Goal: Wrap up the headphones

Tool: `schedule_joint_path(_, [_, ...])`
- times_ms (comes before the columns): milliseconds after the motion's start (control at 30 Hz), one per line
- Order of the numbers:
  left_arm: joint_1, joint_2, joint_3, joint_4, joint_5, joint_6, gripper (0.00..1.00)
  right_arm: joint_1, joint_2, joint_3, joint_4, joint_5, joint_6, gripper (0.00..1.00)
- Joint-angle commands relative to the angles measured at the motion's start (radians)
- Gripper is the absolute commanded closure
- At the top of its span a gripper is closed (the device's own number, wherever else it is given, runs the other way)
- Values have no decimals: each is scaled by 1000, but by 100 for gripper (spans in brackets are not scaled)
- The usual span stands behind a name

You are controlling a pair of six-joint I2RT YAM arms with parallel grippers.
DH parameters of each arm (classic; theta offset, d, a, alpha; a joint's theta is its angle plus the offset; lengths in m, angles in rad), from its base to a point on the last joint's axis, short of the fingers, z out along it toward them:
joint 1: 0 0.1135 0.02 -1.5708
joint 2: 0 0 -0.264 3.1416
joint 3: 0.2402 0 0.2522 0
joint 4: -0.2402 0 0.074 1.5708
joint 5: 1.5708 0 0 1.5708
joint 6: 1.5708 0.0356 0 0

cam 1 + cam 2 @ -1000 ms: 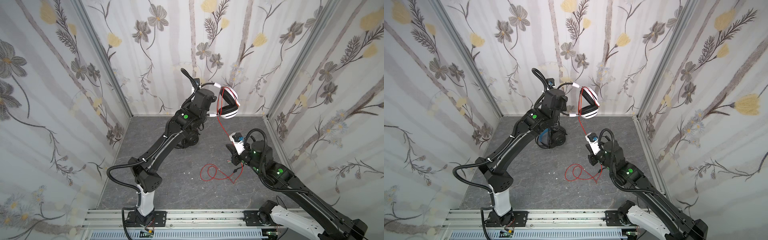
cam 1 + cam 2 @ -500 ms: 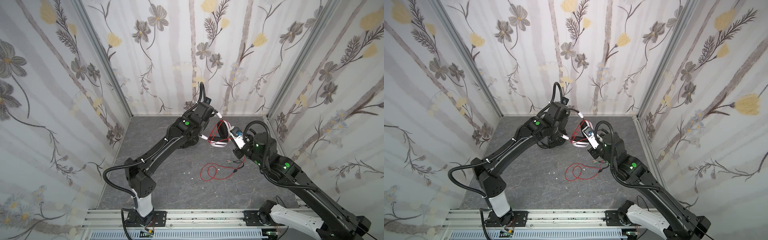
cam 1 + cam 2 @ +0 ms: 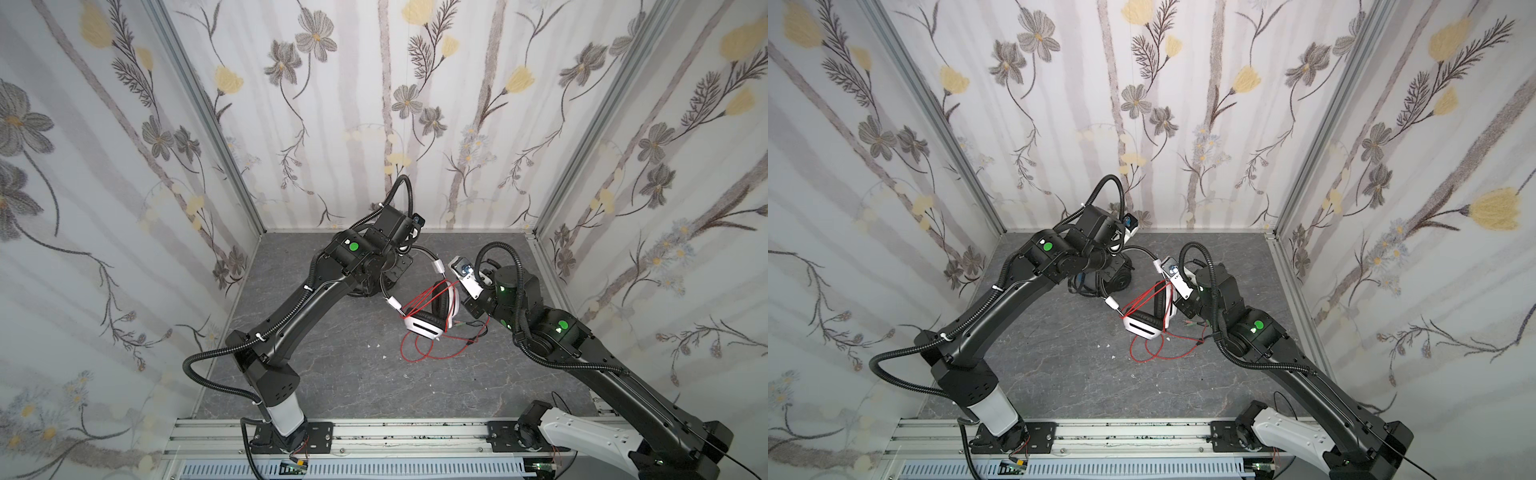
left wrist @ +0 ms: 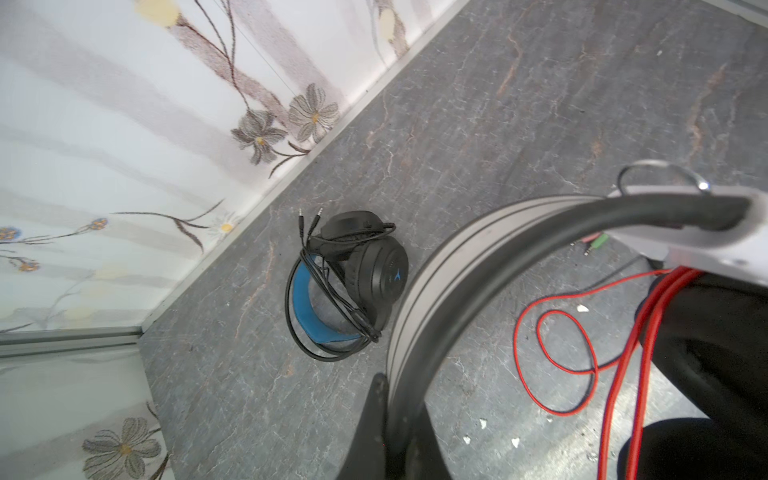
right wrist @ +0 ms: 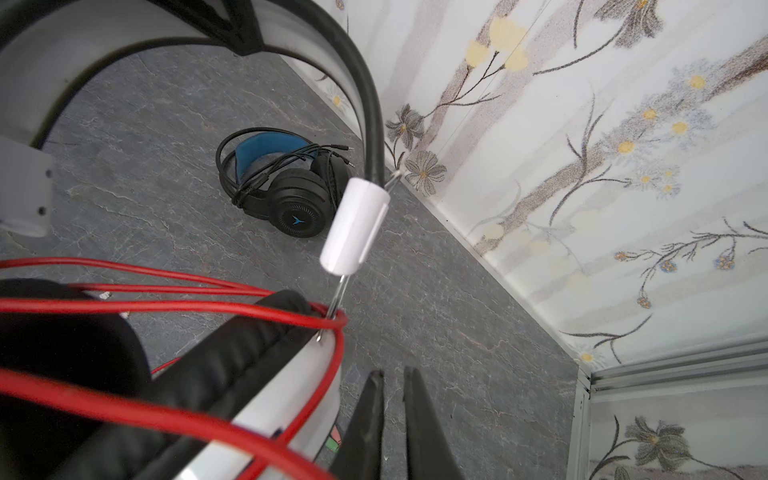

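Note:
The white headphones (image 3: 426, 324) (image 3: 1144, 326) hang well above the grey floor, their red cable (image 3: 419, 353) wound a few turns across the earcups, the rest looped on the floor. My left gripper (image 4: 397, 386) is shut on their headband (image 4: 415, 299). Beside the white earcup (image 5: 266, 395), my right gripper (image 5: 392, 376) stands slightly open, nothing between its fingers. The black headphones (image 4: 365, 270) (image 5: 291, 195), blue inside the headband, lie near the back wall with their black cable wound round them. In both top views my left arm largely hides them.
Flowered walls (image 3: 374, 124) close in the back and both sides. The red cable's green and pink plugs (image 3: 459, 323) lie on the floor by my right wrist. Small white flecks (image 3: 376, 345) dot the floor. A metal rail (image 3: 374, 432) runs along the front.
My left arm has brought the white headphones lower, still well above the floor. My right gripper moved toward the back beside the earcup, its jaws parted, and the cable is out of them.

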Motion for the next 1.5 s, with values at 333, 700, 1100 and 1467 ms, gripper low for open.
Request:
schedule_joint_path(333, [-2, -13, 113, -74, 248, -53, 100, -147, -42, -109, 188, -114, 127, 77])
schedule_joint_path(700, [12, -24, 206, -20, 357, -148, 100, -293, -102, -203, 309, -291, 225, 77])
schedule_joint_path(1100, [16, 15, 410, 86, 493, -295, 100, -353, -131, -298, 510, -447, 331, 75])
schedule_joint_path(1467, [15, 22, 413, 365, 581, -496, 100, -356, -71, -421, 780, -590, 469, 70])
